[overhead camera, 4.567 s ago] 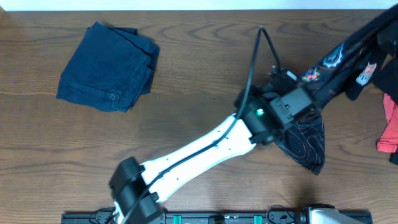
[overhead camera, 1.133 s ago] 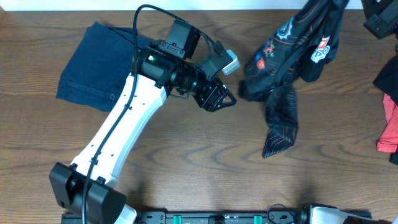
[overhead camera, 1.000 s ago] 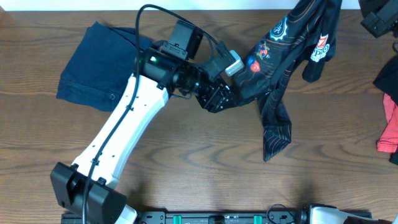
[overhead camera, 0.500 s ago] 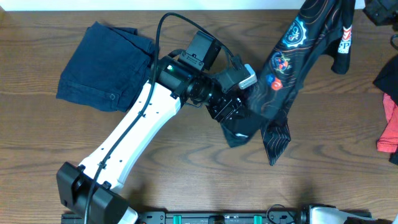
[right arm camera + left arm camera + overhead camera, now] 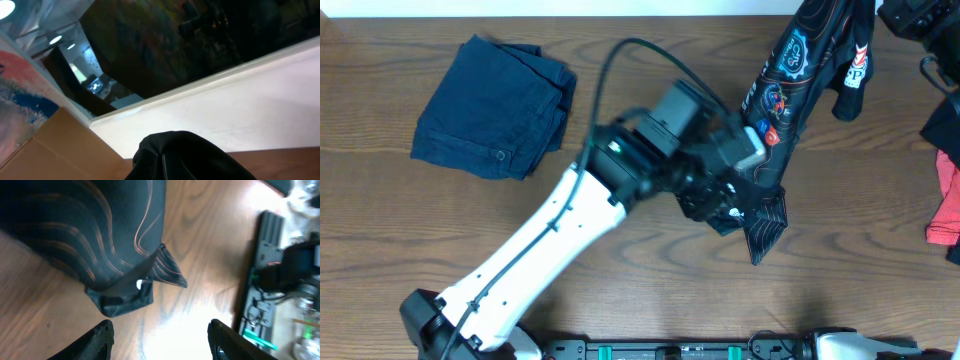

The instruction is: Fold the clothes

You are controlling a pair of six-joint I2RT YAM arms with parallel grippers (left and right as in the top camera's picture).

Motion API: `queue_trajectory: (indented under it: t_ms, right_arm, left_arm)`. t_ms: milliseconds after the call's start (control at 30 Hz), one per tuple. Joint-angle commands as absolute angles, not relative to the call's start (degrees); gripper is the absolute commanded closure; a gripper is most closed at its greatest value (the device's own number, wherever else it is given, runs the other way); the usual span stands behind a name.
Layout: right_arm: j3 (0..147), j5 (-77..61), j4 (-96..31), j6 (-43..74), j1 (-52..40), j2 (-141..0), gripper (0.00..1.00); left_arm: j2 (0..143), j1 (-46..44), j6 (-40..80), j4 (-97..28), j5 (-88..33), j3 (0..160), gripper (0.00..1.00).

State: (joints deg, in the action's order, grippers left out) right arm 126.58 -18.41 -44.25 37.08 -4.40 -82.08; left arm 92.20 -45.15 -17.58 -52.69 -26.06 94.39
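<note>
A black jersey [image 5: 800, 70] with thin orange contour lines hangs stretched down from the top right, its upper end pinched in the closed right gripper [image 5: 912, 14] (that wrist camera shows only a bunched fold of black cloth). Its lower corner lies crumpled on the wooden table [image 5: 620, 40]. The left gripper [image 5: 160, 341] hovers just short of that corner, fingers [image 5: 100, 337] spread apart with nothing between them. Folded navy denim [image 5: 490, 105] lies far left, and a red garment [image 5: 945, 215] sits at the right edge.
</note>
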Motion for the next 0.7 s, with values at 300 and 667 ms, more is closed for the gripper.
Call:
queue_trajectory:
  t_ms: [300,667]
  right_arm:
    - [127.13,8.97,-56.88,35.88,-7.49,-81.36,0.99]
    - [127.13,12.19,-58.28,35.53,-13.04,-81.21,0.99]
  left_arm:
    - [92.60,-48.38,-5.23,-48.10,-12.99,94.17,0.38]
    - [95.37,-52.69,-4.10,-45.04,-12.34,93.84,0.38]
